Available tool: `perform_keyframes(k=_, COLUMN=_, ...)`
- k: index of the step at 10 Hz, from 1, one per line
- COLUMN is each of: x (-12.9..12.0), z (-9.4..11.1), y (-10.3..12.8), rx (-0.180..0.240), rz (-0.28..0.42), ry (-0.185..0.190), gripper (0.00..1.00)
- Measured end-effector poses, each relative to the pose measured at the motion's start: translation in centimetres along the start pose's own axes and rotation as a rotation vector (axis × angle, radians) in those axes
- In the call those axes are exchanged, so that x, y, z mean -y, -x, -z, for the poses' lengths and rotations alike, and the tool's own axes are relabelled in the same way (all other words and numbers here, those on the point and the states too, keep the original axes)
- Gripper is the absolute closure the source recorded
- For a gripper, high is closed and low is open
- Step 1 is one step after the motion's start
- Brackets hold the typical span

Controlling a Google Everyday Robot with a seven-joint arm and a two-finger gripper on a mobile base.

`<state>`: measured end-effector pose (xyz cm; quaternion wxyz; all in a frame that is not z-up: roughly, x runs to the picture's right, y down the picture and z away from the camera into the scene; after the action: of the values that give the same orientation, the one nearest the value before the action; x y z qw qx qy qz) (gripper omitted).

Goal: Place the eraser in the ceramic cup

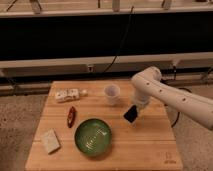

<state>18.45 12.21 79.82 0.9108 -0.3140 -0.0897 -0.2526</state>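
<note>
Bears a faint printed mark [170, 161] at the near right corner of the counter [150, 147], too small to read. Shows a pale wooden counter with visible plank grain, standing on a speckled floor [20, 112] before a dark wall [60, 40] crossed by light horizontal rails [60, 62], with a black cable [122, 42] hanging down behind. Pictures the eraser [130, 114] as a small flat black rectangular block, tilted on a slant and pinched in the gripper [135, 108] at the end of the white arm [170, 97] reaching in from the right. Places eraser and gripper over the counter's right half, just right of the ceramic cup [112, 93] and apart from it. Depicts the cup as white, upright and slightly tapered, near the back edge. Includes a green bowl [93, 136] toward the front, with a slim red object [71, 116], a beige block [50, 141] and a pale packet-like item [67, 95] to the left.
</note>
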Motion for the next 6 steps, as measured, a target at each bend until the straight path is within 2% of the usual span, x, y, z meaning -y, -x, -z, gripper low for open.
perform_keyframes(k=3, x=2.7, z=1.1, y=-0.6, rx=-0.012, rz=0.019, ry=-0.016, gripper=1.0)
perform_keyframes(k=6, x=4.1, z=2.0, y=-0.8, rx=-0.025, rz=0.035, ry=-0.023, gripper=1.0)
